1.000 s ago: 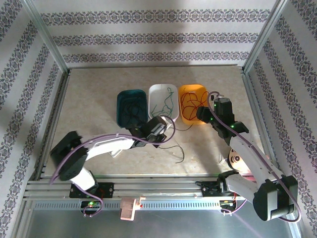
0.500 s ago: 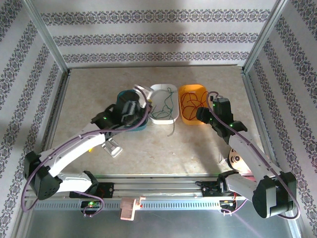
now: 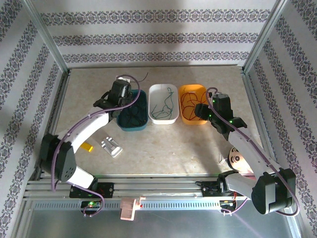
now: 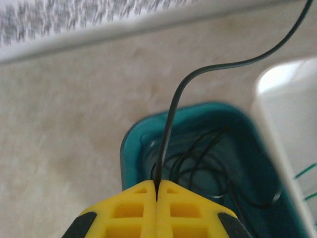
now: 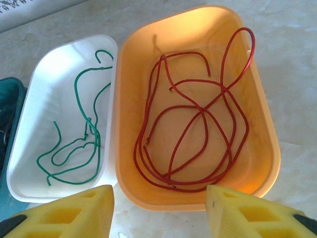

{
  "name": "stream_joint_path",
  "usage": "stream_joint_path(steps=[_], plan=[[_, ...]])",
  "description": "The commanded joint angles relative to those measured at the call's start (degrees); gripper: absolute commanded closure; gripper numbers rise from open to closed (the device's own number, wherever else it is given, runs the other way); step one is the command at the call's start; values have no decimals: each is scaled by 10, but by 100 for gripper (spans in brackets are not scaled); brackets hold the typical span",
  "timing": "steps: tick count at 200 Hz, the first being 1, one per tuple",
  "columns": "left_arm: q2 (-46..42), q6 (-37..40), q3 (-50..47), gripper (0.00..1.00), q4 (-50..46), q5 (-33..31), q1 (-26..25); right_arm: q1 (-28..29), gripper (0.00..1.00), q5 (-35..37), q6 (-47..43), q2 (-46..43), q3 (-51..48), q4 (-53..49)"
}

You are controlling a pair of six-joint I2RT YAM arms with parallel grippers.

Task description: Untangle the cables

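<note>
Left fingers (image 4: 148,198): clenched on the black cable (image 4: 171,114), pinched in the seam between them, above the teal tray (image 4: 130,148).
Black cable: rises from the fingertips and curves right.
Right fingers (image 5: 237,208): spread, empty, near the orange tray (image 5: 257,124).
Red cables (image 5: 198,119): loose in the orange tray.
Green cable (image 5: 91,134): in the white tray (image 5: 29,124).

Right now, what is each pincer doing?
Left pincer: closed on a black cable above the teal tray.
Right pincer: open, holding nothing.
</note>
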Motion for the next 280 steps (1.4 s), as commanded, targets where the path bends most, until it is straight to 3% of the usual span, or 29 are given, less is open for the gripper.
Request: stream_joint_path(steps=[1, 38, 48, 64, 80, 95, 128, 162, 172, 183, 185, 188, 221, 244, 260, 271, 280], plan=[[9, -75, 5, 100, -53, -28, 4, -8, 48, -13, -13, -8, 9, -18], [-3, -130, -43, 100, -71, -8, 4, -7, 47, -15, -14, -13, -3, -19], [-4, -131, -48, 79, -73, 8, 4, -7, 47, -15, -11, -12, -5, -18], [-15, -134, -44, 29, -81, 14, 4, -8, 47, -12, -9, -11, -5, -15], [-35, -130, -37, 10, -82, 17, 3, -7, 47, -2, -8, -11, -3, -15], [-57, -126, -32, 2, -82, 7, 3, -7, 47, 18, -10, -16, -4, -15], [-107, -114, -61, 1, -57, -51, 4, -12, 41, 105, -18, -43, -36, 12], [-136, -95, -112, 1, -50, -185, 7, -14, 28, 254, -52, -58, -81, 79], [-146, -87, -133, 1, -41, -222, 14, -16, 16, 305, -68, -52, -95, 106], [-156, -83, -157, 1, -24, -254, 30, -15, 12, 359, -97, -36, -126, 166], [-158, -82, -163, 1, -21, -257, 34, -15, 4, 367, -103, -32, -132, 178], [-160, -81, -170, 1, -14, -262, 40, -15, 2, 378, -114, -27, -141, 196], [-135, -72, -225, 1, 29, -277, 102, -20, 2, 454, -126, 61, -189, 314], [-98, -61, -273, 1, 108, -280, 122, -16, 2, 470, -122, 107, -189, 381], [-68, -81, -292, 1, 156, -276, 136, -19, 2, 473, -151, 135, -203, 488], [-49, -34, -321, 1, 255, -269, 136, -24, 2, 464, -181, 160, -201, 543], [-44, -19, -318, 1, 267, -261, 134, -30, 2, 444, -193, 196, -202, 585]])
